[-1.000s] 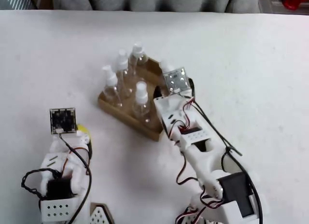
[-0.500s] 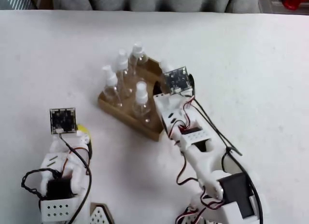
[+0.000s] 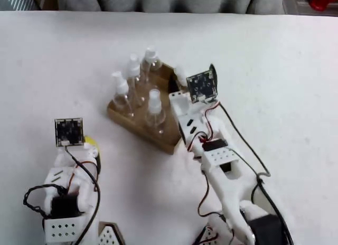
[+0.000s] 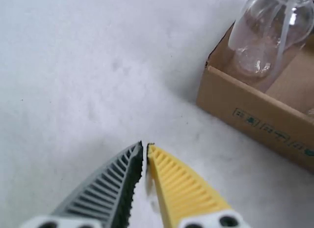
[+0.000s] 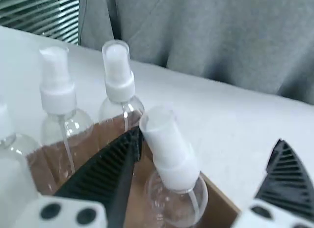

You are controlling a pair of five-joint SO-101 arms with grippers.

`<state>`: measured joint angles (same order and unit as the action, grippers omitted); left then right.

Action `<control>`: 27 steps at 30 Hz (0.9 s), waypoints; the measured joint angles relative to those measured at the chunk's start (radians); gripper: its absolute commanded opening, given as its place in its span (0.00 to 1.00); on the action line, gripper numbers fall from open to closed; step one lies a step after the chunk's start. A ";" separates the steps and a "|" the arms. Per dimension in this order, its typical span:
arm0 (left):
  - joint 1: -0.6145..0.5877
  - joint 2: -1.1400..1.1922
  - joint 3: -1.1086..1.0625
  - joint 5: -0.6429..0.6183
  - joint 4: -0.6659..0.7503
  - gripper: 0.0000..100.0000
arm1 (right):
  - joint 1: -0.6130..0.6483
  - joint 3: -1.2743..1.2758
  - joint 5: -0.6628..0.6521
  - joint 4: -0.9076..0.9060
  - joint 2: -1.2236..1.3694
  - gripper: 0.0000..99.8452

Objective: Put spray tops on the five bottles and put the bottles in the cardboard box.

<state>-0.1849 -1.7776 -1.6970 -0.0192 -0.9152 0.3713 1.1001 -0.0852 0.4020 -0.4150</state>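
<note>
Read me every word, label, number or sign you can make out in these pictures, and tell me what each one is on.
Cardboard box, outer side wall, left wrist view: a row of dark printed marks, too blurred to read.
Bottles and spray tops: no print that I can see.
Nothing else here carries legible text.

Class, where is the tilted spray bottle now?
In the right wrist view, the tilted bottle stands in the cardboard box corner, between the jaws of the open right gripper.
</note>
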 measured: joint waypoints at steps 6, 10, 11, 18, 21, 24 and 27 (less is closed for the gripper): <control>0.000 0.000 0.000 0.000 0.000 0.02 | 0.000 0.044 -0.061 -0.003 -0.173 0.34; 0.000 0.000 0.000 0.000 0.000 0.02 | 0.000 0.118 -0.077 -0.003 -0.315 0.34; 0.000 0.000 0.000 0.000 0.000 0.02 | 0.000 0.140 -0.077 -0.003 -0.351 0.34; 0.000 0.000 0.000 0.000 0.000 0.02 | 0.000 0.293 -0.077 -0.003 -0.615 0.25; 0.000 0.000 0.000 0.000 0.000 0.02 | 0.000 0.342 -0.077 -0.003 -0.715 0.15; 0.000 0.000 0.000 0.000 0.000 0.02 | 0.000 0.391 -0.077 -0.003 -0.818 0.07; -0.006 0.000 0.000 0.000 0.000 0.02 | 0.000 0.443 -0.081 -0.003 -0.918 0.04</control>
<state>-0.1910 -1.7776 -1.6970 -0.0192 -0.9152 0.3713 1.5436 -0.1665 0.3989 -1.3326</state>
